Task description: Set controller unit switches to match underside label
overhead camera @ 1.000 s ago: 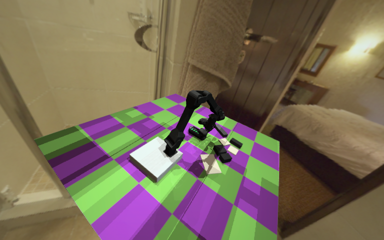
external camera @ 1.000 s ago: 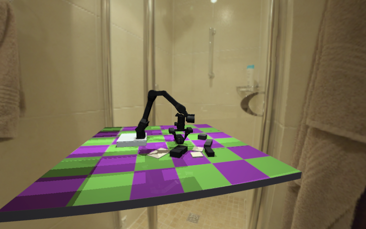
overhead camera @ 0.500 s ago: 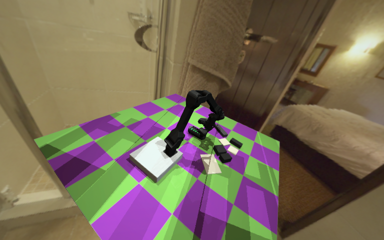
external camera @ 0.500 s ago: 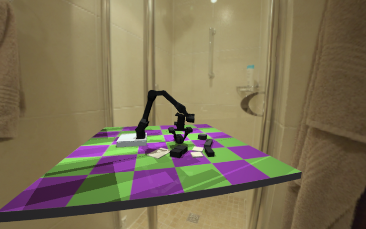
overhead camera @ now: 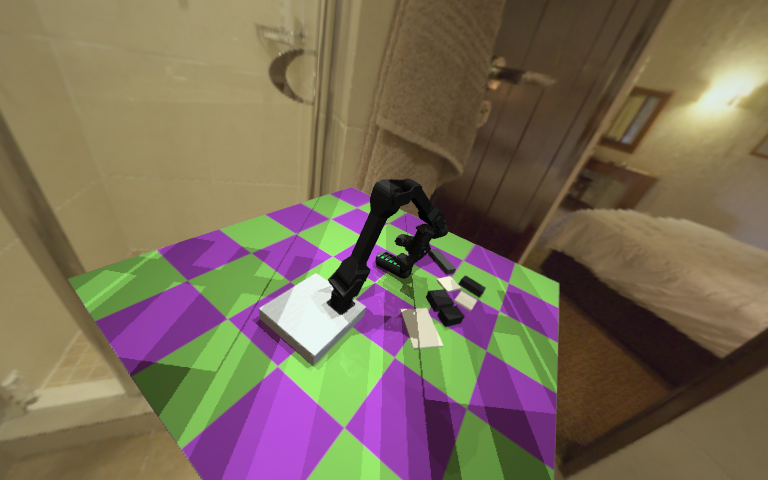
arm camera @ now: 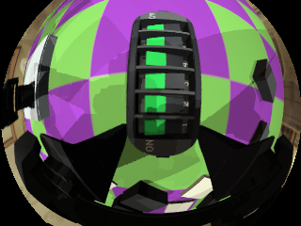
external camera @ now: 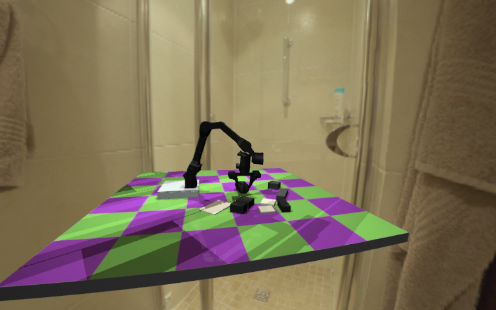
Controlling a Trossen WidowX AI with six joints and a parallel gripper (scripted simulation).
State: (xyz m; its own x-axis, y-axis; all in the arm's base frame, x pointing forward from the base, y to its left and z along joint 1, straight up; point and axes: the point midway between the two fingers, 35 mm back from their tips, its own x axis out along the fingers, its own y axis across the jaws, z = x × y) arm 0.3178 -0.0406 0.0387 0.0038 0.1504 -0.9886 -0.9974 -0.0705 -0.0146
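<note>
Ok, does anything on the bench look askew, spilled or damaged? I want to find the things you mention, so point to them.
Nothing stands out: no spill or breakage is visible around the controller unit (overhead camera: 390, 262) (external camera: 241, 187) (arm camera: 164, 80) or the pale cards. Whether the unit sits fully flat, I can't tell.

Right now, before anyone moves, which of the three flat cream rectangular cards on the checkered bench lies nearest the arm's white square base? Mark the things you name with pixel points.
The largest cream card (overhead camera: 428, 333) (external camera: 215, 207) (arm camera: 113, 185); the other two are smaller, lying farther from that base.
</note>
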